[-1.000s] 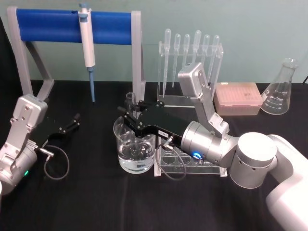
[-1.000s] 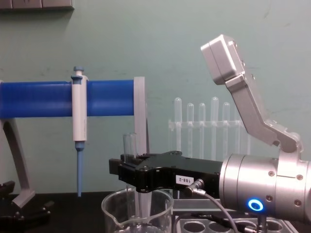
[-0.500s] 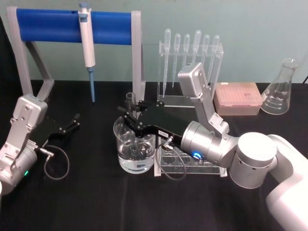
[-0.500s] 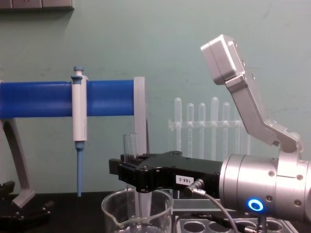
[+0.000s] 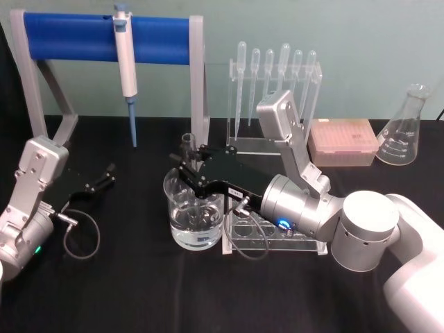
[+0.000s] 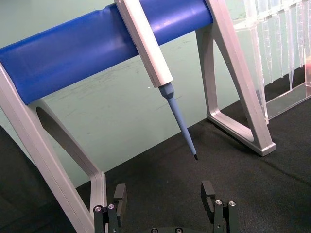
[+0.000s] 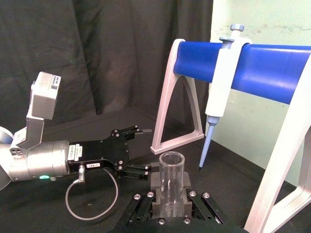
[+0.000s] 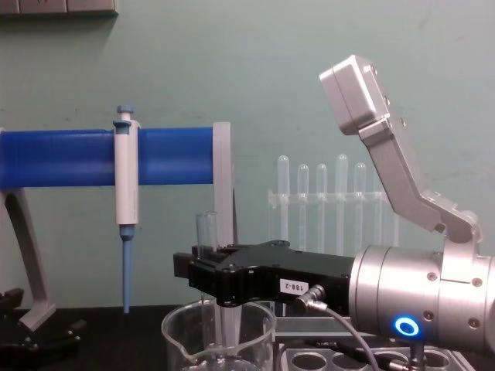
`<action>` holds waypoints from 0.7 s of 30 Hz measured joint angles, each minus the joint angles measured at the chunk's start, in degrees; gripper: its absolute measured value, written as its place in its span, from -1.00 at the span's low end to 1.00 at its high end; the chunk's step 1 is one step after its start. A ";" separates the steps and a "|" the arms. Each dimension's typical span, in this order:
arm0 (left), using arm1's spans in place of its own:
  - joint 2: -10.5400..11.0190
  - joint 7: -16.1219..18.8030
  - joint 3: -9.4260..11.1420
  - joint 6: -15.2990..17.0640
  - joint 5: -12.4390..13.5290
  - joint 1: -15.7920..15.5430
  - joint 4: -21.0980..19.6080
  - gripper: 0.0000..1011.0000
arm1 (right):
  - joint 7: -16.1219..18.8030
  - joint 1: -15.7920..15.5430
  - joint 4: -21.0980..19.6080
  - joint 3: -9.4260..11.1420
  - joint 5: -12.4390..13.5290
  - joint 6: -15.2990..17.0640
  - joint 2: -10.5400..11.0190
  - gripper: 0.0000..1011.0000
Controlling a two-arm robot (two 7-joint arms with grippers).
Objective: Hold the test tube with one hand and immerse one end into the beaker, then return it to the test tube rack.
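Observation:
My right gripper (image 5: 186, 166) is shut on the test tube (image 5: 187, 143), holding it upright over the beaker (image 5: 196, 216), which holds clear liquid. From the chest view the test tube (image 8: 205, 232) rises above the black fingers and its lower part reaches down inside the beaker (image 8: 186, 334). The right wrist view looks at the tube's open rim (image 7: 171, 180), clamped between the gripper's pads (image 7: 156, 188). The left gripper (image 5: 104, 177) rests open on the black table at the left, away from the beaker; its two fingers (image 6: 119, 195) stand apart with nothing between them.
A white-and-blue pipettor (image 5: 127, 66) hangs on the blue-barred stand (image 5: 76, 35) behind the beaker. A rack of plastic pipettes (image 5: 274, 76) stands at the back, with a pink tip box (image 5: 343, 142) and a flask (image 5: 404, 132) to its right. A clear tube rack (image 5: 260, 232) lies under my right wrist.

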 joint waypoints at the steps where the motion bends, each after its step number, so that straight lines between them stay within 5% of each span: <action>1: 0.00 0.00 0.01 0.00 0.00 0.00 0.00 0.98 | 0.00 0.00 0.00 0.00 0.00 0.00 0.00 -0.56; 21: 0.00 0.00 0.00 0.00 0.00 0.00 0.00 0.98 | 0.00 0.00 0.00 0.00 0.00 0.00 0.00 -0.56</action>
